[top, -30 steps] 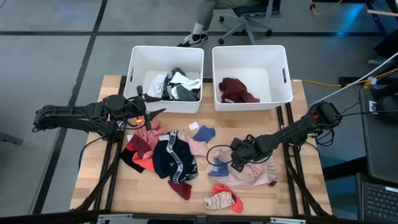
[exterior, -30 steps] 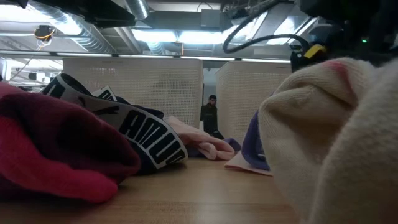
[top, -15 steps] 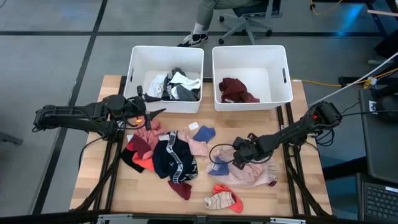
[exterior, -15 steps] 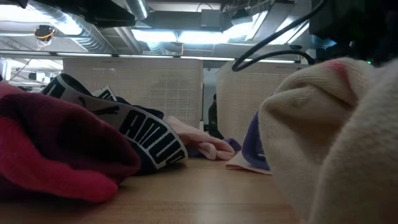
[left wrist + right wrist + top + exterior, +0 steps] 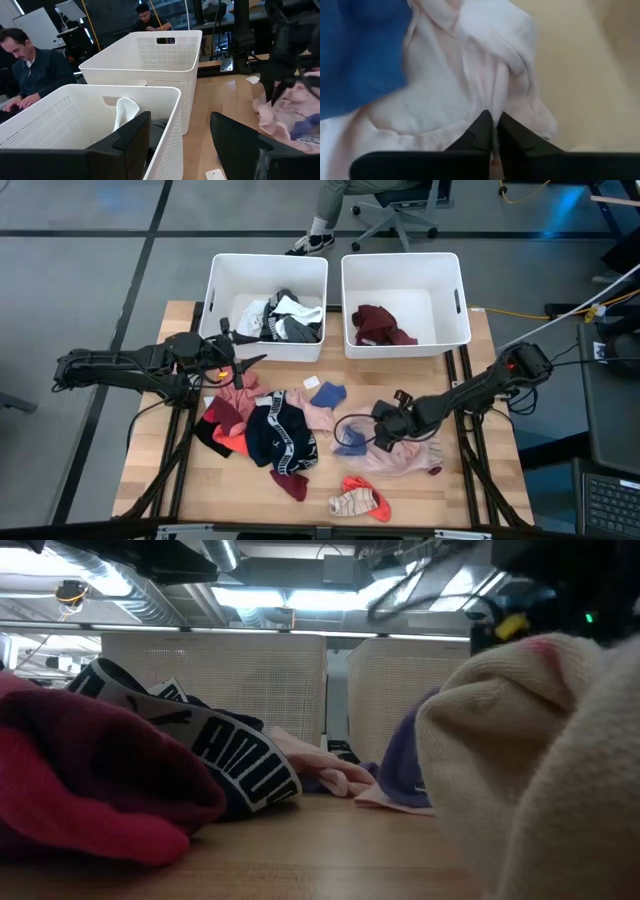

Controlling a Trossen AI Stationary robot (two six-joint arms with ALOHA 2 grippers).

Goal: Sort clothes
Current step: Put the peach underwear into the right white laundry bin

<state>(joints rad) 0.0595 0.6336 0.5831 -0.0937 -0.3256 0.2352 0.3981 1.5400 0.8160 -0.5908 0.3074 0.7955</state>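
Jaws of the right gripper (image 5: 492, 131) pinch a pink garment (image 5: 470, 85) — left gripper (image 5: 180, 140) agape.

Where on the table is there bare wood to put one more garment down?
Bare wood shows at the front left corner of the table, left of the navy garment, and in front of the right bin, behind the pink garment that the right claw pinches. The middle is crowded with clothes.

The whole table (image 5: 400, 510) is seen from straight above, while the low view is set at tabletop level, close against the clothes (image 5: 150, 780). Both white bins (image 5: 150, 55) are shared by the overhead and left wrist views (the right wrist view is pressed close to pink fabric (image 5: 470, 85)).
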